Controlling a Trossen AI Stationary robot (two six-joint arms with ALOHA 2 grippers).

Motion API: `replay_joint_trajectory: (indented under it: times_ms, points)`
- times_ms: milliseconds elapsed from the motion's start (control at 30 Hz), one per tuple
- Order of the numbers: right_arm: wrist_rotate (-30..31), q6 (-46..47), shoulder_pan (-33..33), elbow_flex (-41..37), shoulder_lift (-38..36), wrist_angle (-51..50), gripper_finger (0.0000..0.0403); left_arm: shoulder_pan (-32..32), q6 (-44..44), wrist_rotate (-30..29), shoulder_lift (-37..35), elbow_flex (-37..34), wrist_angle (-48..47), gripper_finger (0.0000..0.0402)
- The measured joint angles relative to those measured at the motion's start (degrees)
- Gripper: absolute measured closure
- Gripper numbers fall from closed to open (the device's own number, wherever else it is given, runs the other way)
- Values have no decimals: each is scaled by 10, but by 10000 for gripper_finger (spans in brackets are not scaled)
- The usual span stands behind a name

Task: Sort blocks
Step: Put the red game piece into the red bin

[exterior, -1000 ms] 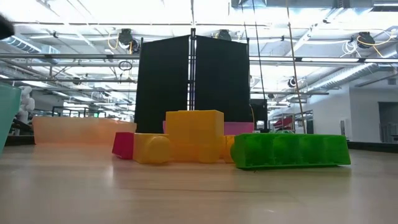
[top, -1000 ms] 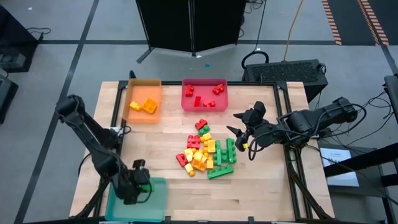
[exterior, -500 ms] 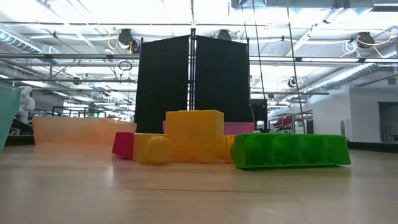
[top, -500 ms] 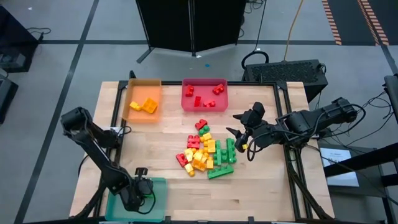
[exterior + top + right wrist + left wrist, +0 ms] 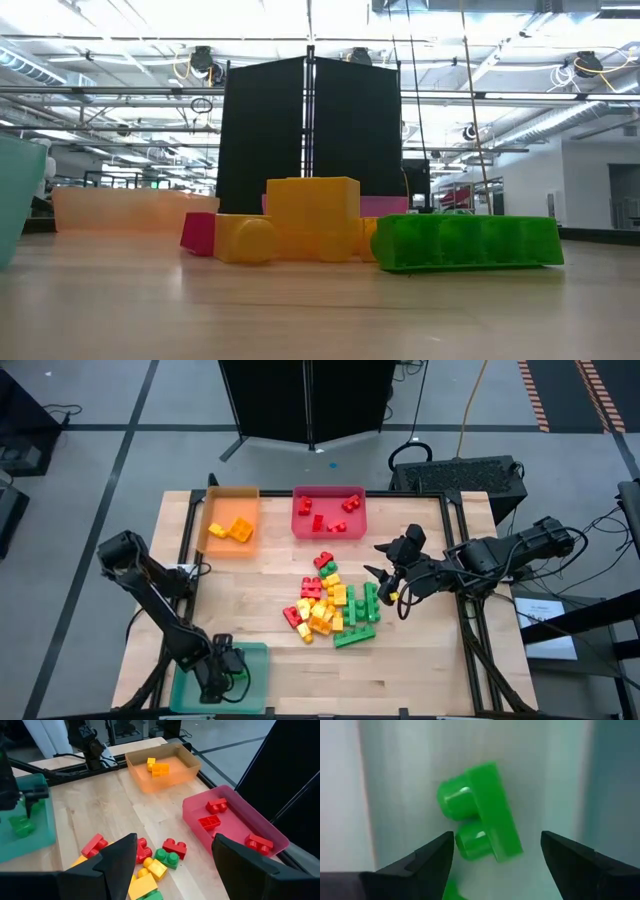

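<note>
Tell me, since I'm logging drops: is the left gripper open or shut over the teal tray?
Open. The left gripper has its fingers spread, and a green block lies free between them in the teal tray.

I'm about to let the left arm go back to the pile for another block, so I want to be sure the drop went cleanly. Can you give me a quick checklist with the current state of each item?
1. Left end effector open, fingers apart: ok.
2. Green block free of the fingers, lying in the teal tray: ok.
3. Block in the tray of matching kind; another green block already lies there: ok.
4. Right end effector waits open beside the pile, holding nothing: ok.
5. Path from tray to pile free of obstacles on the table: ok.
6. Whether the released block has stopped moving: cannot tell.
</note>
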Motion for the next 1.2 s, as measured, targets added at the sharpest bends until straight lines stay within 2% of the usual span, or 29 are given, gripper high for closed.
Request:
replay_joint_trajectory:
  times_ms: [133,267,333,433,500,567,633,733,933,1067,1200]
  points:
    - [0,-8,0,0,0,0,154,0,-16,-5,-44,38,-32,106]
    - [0,-19,0,0,0,0,154,5,-26,-40,-96,99,-145,106]
    - [0,-23,0,0,0,0,154,11,-17,-87,-121,137,-215,106]
    - [0,-33,0,0,0,0,154,32,23,-212,-150,182,-299,106]
    - [0,-36,0,0,0,0,154,58,83,-290,-167,195,-310,106]
    - [1,-42,0,0,0,0,154,95,170,-319,-175,196,-298,106]
    - [1,-48,0,0,0,0,154,144,255,-307,-173,191,-277,105]
    - [1,-50,0,0,0,0,154,219,365,-257,-158,182,-234,105]
    - [1,-50,0,0,0,-3,154,351,533,-176,-106,174,-164,105]
    - [1,-50,0,0,0,-7,154,398,622,-84,-69,174,-120,105]
    - [0,-43,0,0,0,-19,154,416,679,-28,-34,174,-115,105]
